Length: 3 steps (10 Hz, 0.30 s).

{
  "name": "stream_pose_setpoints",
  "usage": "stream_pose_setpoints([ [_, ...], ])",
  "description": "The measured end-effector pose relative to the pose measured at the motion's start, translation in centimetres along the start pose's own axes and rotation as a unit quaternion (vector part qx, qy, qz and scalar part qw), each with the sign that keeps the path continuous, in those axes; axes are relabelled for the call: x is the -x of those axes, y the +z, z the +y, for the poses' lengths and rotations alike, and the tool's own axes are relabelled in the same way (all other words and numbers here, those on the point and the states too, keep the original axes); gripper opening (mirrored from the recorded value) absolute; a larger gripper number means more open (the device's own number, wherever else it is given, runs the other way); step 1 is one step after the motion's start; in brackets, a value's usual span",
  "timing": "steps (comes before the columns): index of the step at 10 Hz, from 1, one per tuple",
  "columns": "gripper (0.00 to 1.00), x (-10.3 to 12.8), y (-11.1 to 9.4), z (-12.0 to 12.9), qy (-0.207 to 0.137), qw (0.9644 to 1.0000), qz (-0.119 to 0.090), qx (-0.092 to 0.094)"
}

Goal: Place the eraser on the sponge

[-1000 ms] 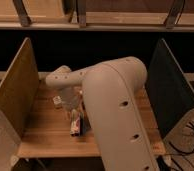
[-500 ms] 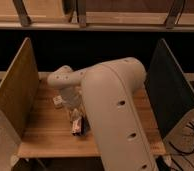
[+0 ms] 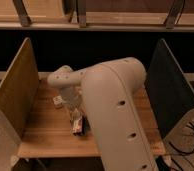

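Camera view: the pale arm fills the middle of the picture, reaching back and down to the wooden surface, which is walled by a tan panel on one side and a dark panel on the other. The claw hangs low over the near-middle of the surface. Right under its tip sits the eraser, a small striped bar with red and white showing. It is at or just above the wood, and I cannot tell whether the claw grips it or only hovers at it. A small white piece lies just behind the claw.

No sponge shows anywhere; the arm may be hiding it. So the eraser is not seen resting on anything blue, and as far as this view goes the placing is not shown as done. It could be a pick-up or a release low over the wood.

Against the frame half a second back, the claw has opened, and little else differs. The arm holds the same pose, and the eraser and claw sit at most a touch further toward the arm.
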Motion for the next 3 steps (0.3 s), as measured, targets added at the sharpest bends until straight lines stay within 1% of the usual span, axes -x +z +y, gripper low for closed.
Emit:
stream_pose_setpoints([
  [1,0.80,0.00,0.00,0.00,0.000,1.0000,0.000,0.000],
  [3,0.80,0.00,0.00,-0.01,0.000,1.0000,0.000,0.000],
])
